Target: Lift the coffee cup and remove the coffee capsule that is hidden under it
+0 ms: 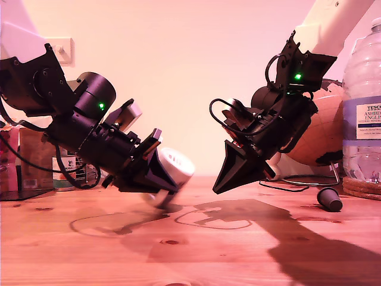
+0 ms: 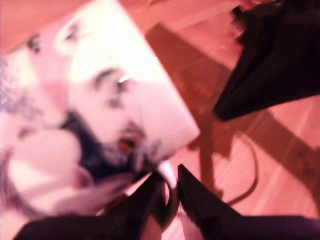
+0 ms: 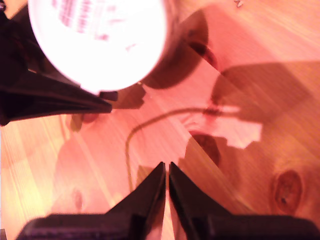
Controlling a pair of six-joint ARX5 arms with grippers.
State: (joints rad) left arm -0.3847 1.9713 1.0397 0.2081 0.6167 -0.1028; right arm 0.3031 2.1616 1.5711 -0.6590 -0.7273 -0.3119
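The coffee cup (image 1: 176, 166), white with a cow print, hangs tilted just over the wooden table (image 1: 178, 250) in the exterior view's left half, its base facing the exterior view's right. My first gripper (image 1: 159, 182) is shut on it; the first wrist view shows the cup (image 2: 100, 100) close up, with its handle pinched between the fingers (image 2: 200, 205). My second gripper (image 1: 218, 189) hangs shut and empty near the middle, tip just above the table. It faces the cup's base (image 3: 97, 42). The coffee capsule (image 1: 329, 199), a small dark pod, lies uncovered on the table at the exterior view's right.
A large water bottle (image 1: 363, 113) stands on a cork mat (image 1: 361, 188) at the exterior view's right edge, beside a wooden ball (image 1: 326, 134) on a wire stand. A labelled tin can (image 1: 66, 171) and boxes (image 1: 30, 161) sit behind the first arm at that view's left.
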